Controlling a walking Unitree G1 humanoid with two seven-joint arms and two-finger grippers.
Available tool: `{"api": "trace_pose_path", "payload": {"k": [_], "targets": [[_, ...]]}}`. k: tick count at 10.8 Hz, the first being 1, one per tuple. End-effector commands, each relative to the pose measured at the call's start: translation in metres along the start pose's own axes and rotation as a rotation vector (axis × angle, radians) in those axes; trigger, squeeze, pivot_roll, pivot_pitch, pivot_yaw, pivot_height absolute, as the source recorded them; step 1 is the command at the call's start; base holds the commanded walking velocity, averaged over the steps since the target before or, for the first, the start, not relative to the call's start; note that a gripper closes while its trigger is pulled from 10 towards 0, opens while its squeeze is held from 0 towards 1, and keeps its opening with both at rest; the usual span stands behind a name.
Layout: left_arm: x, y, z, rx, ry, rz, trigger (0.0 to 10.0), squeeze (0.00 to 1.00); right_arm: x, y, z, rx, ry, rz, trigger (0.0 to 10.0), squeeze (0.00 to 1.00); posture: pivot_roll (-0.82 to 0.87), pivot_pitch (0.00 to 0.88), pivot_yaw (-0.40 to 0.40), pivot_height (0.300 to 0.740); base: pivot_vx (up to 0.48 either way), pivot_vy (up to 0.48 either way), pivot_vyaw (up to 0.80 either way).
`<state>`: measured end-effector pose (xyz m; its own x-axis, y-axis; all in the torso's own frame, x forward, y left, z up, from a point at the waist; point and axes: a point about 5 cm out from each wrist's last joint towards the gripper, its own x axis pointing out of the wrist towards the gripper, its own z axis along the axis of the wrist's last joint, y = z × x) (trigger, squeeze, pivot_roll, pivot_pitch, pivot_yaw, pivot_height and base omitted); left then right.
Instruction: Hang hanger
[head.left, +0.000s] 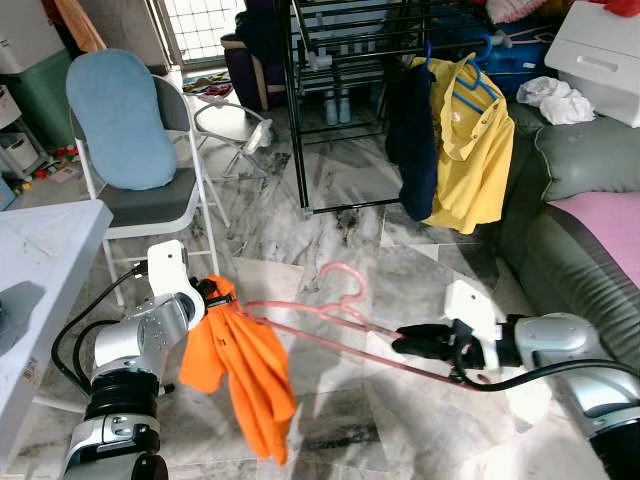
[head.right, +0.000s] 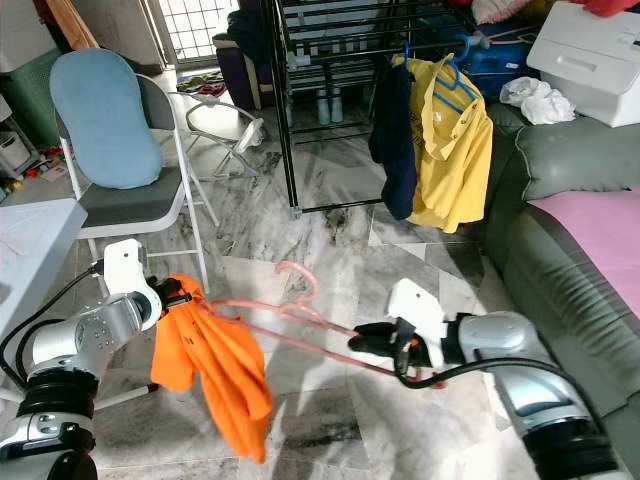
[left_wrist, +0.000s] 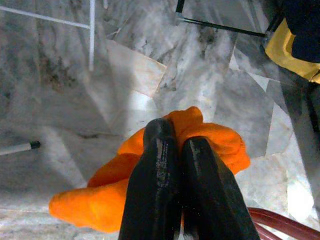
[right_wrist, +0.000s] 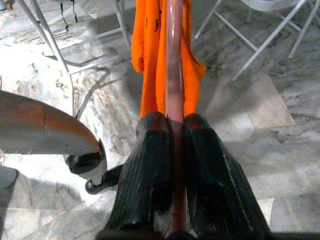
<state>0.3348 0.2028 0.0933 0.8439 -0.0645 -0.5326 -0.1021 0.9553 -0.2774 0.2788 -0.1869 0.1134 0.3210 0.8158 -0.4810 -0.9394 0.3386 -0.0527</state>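
From the head views, one pink hanger (head.left: 330, 310) is held level above the marble floor (head.left: 330, 200), stretched between the two grippers, with its curved hook pointing up toward the black drying rack (head.left: 300, 100). The right gripper (head.left: 405, 342) is clamped on the thin bar at one end of the hanger. The left gripper (head.left: 212, 292) is pinched on one orange shirt (head.left: 245, 375) at the hanger's other end; the soft, crumpled cloth droops below it. On the rack hang two garments: a yellow polo shirt (head.left: 470, 150) on a blue hanger and a dark one (head.left: 412, 140) just beside it. Left of the rack stand a folding metal chair (head.left: 150, 205) with a rounded blue cushion (head.left: 120, 120) and a second white folding chair (head.left: 230, 125). A grey couch (head.left: 570, 250) sits right of the rack.

In the left wrist view, the two ribbed black fingers (left_wrist: 155, 190) are pressed together on the orange cloth, with the pink bar just beside them.

In the right wrist view, the fingers (right_wrist: 145, 175) squeeze the smooth pink bar between them; it runs straight ahead to the orange shirt.
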Motion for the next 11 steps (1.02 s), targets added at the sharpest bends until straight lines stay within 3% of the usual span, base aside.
{"api": "trace_pose_path", "payload": {"k": [1,8,11], "targets": [[-0.005,-0.005,0.012,0.016,-0.034,-0.039,10.0,0.0,0.0,-0.003,0.005,-0.029,-0.006,0.001,10.0,0.0,-0.05,0.033,0.084,0.74,0.0,0.0,0.0],[-0.005,0.008,0.006,0.078,-0.021,0.003,10.0,0.0,-0.005,-0.007,0.011,-0.059,-0.018,-0.023,10.0,0.0,-0.06,0.033,0.089,0.74,0.0,0.0,0.0],[-0.006,0.001,0.003,0.118,-0.015,-0.032,10.0,0.0,-0.002,-0.008,0.011,-0.064,-0.021,-0.023,10.0,0.0,-0.05,0.031,0.089,0.74,0.0,0.0,0.0]]}}
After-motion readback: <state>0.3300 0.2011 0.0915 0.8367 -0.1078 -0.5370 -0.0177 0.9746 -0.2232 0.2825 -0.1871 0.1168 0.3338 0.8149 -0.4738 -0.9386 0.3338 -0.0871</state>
